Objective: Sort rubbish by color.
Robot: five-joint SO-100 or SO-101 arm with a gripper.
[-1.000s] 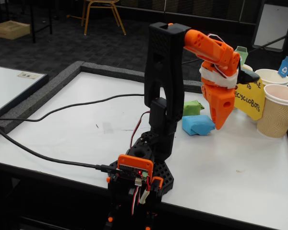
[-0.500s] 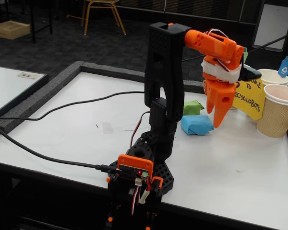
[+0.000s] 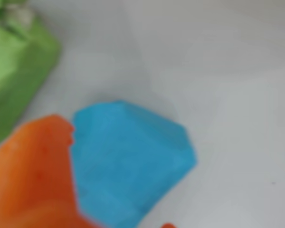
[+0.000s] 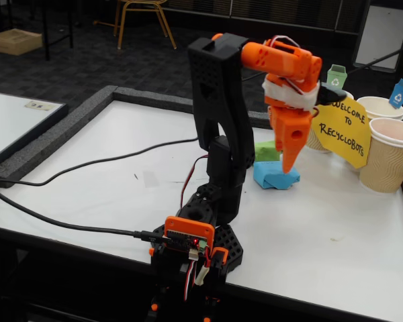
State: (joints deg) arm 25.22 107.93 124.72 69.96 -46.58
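The white counter (image 4: 107, 168) has a grey border; beyond it lie dark carpet and a chair (image 4: 142, 17). The blue lump (image 4: 274, 176) rests on the counter, the green lump (image 4: 265, 150) just behind. The end effector (image 4: 286, 164) has shifted left since earlier and now points down over the blue lump; it is partly open.

You had two lumps showing on the white table. The blue lump (image 4: 275, 176) was a crumpled, faceted paper wad lying flat, sharp-cornered in the wrist view (image 3: 133, 166). The green lump (image 4: 266, 151) sat just beside it at about 11 o'clock in both views (image 3: 14, 66), too close to tell if touching.
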